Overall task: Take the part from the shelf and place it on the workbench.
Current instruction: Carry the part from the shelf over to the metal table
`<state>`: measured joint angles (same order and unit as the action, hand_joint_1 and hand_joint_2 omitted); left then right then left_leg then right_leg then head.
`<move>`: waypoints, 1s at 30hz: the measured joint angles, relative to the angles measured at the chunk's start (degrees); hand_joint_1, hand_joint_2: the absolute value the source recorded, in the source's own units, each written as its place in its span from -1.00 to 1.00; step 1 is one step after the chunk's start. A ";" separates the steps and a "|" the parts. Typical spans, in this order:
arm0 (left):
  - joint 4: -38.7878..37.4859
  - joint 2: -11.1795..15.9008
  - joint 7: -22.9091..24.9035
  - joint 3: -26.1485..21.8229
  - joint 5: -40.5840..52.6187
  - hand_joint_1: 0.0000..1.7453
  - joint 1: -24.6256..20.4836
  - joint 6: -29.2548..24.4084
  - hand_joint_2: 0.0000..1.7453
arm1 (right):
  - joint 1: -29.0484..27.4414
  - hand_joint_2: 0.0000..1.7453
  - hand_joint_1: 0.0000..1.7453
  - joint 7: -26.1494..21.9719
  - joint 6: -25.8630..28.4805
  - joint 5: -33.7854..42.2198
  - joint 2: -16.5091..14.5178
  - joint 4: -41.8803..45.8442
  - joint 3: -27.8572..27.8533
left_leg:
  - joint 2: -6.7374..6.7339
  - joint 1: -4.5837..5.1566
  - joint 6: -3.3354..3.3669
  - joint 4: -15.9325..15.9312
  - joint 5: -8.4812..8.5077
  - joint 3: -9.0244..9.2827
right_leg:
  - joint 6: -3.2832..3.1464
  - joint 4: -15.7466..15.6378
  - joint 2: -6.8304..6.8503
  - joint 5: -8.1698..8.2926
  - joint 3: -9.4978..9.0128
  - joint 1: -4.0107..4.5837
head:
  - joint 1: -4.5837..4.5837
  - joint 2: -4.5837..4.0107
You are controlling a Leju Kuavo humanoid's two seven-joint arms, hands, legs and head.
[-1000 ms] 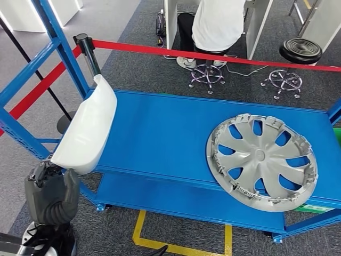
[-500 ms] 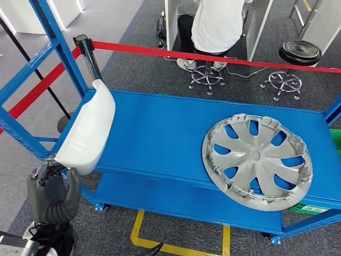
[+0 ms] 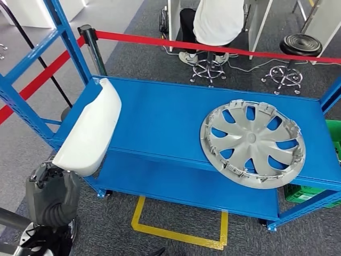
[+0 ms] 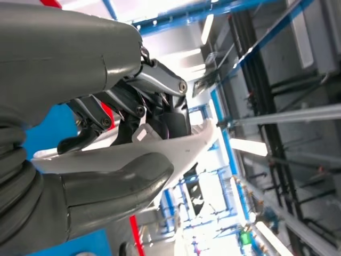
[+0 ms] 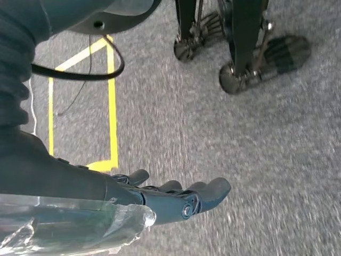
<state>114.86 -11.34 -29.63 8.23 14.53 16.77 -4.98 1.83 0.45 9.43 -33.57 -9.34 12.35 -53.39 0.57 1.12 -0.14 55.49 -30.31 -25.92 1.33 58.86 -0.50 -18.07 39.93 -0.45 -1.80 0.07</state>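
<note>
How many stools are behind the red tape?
2: one black-topped stool at the far right, empty, and one stool to its left under a seated person. Others may be hidden beyond the frame.

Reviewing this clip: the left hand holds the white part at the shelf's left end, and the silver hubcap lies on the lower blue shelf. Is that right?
Not quite. The silver hubcap lies on the upper blue shelf, not the lower one; the head view shows it. The rest stands: the left hand grips the white part at the shelf's left end.
</note>
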 joint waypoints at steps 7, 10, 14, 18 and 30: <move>0.10 0.09 -0.05 0.21 0.39 1.00 0.32 -0.02 1.00 | -0.22 1.00 -1.00 -0.82 -1.27 0.31 -0.08 0.01 -0.98 | -0.20 -0.38 1.46 -0.69 5.41 -4.78 | 1.85 11.87 0.07 -11.04 3.66 -0.22 | -0.05 0.00; 0.10 0.38 -0.26 0.10 0.05 1.00 0.41 -0.01 1.00 | -0.15 1.00 -1.00 -2.41 -2.78 0.20 -0.08 0.10 -1.20 | -0.32 -0.42 1.16 -0.46 7.58 -7.62 | 2.12 14.80 0.08 -10.41 0.46 -0.23 | -0.06 0.00; 0.21 0.71 -1.15 -0.53 -1.06 1.00 0.98 -0.02 1.00 | 0.23 1.00 -1.00 -4.48 -3.96 -0.24 -0.10 0.40 -1.41 | -0.33 -0.37 0.00 0.36 9.52 -9.92 | 1.71 1.15 -0.11 -10.70 -10.87 -0.12 | -0.12 0.00; 0.35 0.77 -2.33 -1.82 0.06 1.00 1.85 0.25 1.00 | 0.10 1.00 -1.00 -4.94 -0.97 -1.12 -0.27 0.47 -1.68 | -0.33 -0.52 -1.22 0.82 9.85 -10.43 | -0.38 -0.39 0.12 -10.42 -10.49 0.00 | -0.24 0.00; 0.59 0.43 -2.62 -4.65 0.26 1.00 2.97 3.01 1.00 | 0.50 1.00 -1.00 -10.18 9.08 -1.29 -1.14 1.32 -3.29 | -0.29 -0.95 -1.61 0.25 0.81 -0.02 | 0.29 -0.38 0.54 -2.15 -1.79 -0.11 | -0.49 0.00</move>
<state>115.45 -10.91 -32.25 3.58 14.79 19.74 -1.97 2.34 -9.73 18.51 -34.86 -10.48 13.67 -56.68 0.28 0.17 -1.75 55.75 -29.49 -25.94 1.62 58.48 0.03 -20.21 38.14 -0.56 -2.29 0.07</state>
